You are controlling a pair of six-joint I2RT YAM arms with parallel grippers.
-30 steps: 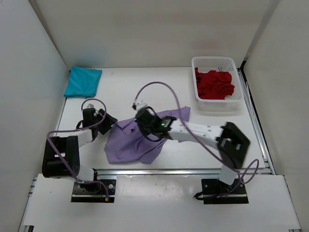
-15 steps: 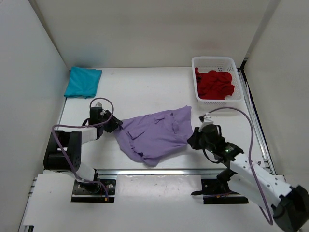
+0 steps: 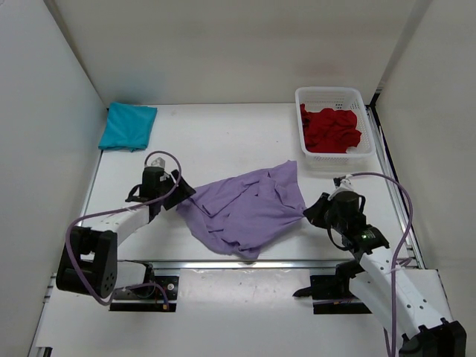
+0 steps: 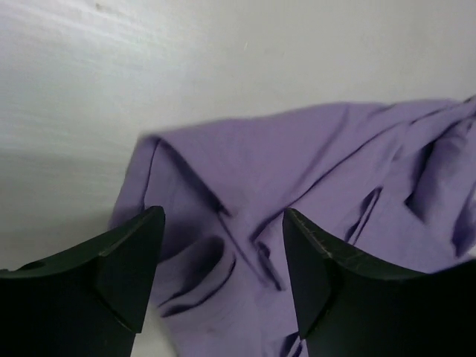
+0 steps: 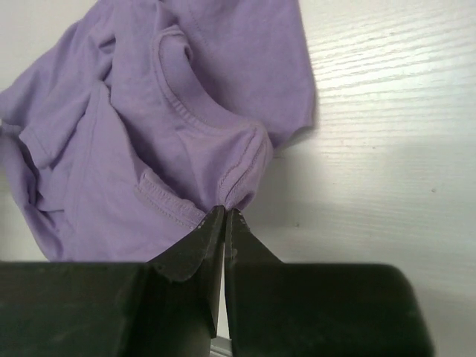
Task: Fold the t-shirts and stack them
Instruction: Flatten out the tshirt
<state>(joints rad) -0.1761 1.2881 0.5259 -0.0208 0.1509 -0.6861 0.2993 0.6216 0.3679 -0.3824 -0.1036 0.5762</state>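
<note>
A lavender t-shirt (image 3: 245,208) lies rumpled and spread out near the table's front middle. My right gripper (image 3: 311,213) is shut on the shirt's right edge; the right wrist view shows the jaws (image 5: 225,212) pinching a hemmed fold of the lavender t-shirt (image 5: 149,126). My left gripper (image 3: 178,195) stands open at the shirt's left edge, with purple cloth (image 4: 297,178) below its spread fingers (image 4: 134,253) and nothing pinched. A teal t-shirt (image 3: 128,125) lies folded at the far left. A dark red t-shirt (image 3: 329,130) sits bunched in the basket.
A white mesh basket (image 3: 333,97) stands at the far right of the table. White walls close in the left, back and right sides. A metal rail (image 3: 245,264) runs along the front edge by the arm bases.
My right gripper has pulled the lavender shirt's edge from the middle to the right, spreading it out. The left gripper has shifted slightly and stands open over the left edge.
</note>
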